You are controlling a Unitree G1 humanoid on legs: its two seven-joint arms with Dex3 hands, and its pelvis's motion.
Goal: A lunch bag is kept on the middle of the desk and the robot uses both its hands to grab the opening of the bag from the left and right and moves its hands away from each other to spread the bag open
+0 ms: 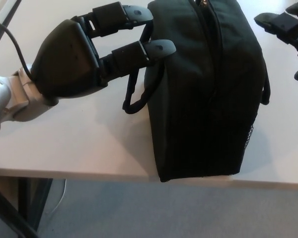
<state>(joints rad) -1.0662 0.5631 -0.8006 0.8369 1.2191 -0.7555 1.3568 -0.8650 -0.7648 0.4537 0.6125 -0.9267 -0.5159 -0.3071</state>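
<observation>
- My left hand point(79, 59) is spread, holding nothing, its fingers point(144, 50) reaching over the lunch bag point(208, 94) at its left top edge.
- My right hand point(288, 29) hangs apart on the far right, fingers spread.
- The bag stands mid-desk point(89, 144), near the front edge, zip apparently open.
- Risk: I may snag the handle loop point(136, 96) instead of the opening, dragging the bag.

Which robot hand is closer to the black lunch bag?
Left. The left hand has its fingertips over the lunch bag by its left handle; the right hand sits apart, off the bag's right side.
</observation>
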